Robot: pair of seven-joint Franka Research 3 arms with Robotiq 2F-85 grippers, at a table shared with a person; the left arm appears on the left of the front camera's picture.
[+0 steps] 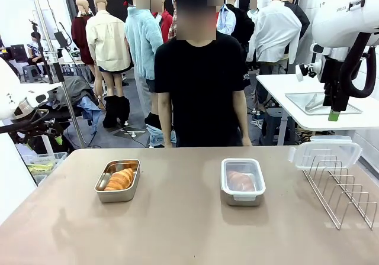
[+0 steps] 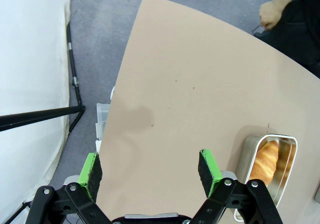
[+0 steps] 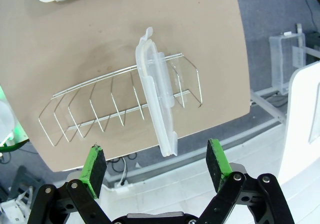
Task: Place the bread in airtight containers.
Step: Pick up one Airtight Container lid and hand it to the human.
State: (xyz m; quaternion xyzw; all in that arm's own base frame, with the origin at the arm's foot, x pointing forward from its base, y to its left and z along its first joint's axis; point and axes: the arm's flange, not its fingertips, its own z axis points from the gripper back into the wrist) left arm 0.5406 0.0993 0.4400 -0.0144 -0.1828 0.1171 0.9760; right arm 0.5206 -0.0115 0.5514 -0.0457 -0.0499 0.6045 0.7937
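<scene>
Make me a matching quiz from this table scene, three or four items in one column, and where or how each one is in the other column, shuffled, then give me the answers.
Column one:
1. open tin
2. lidded tin
3. spare lid
4. left gripper

Column two:
A. propped in the wire rack
B. uncovered, croissant showing
C. open, above the table's edge
D. closed, bread seen through its clear lid

Pairs: 1-B, 2-D, 3-A, 4-C

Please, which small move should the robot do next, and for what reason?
Probably lower the open right hand onto the spare lid standing in the wire rack. The left tin holds a croissant but lies uncovered; the right tin is already lidded.
</scene>
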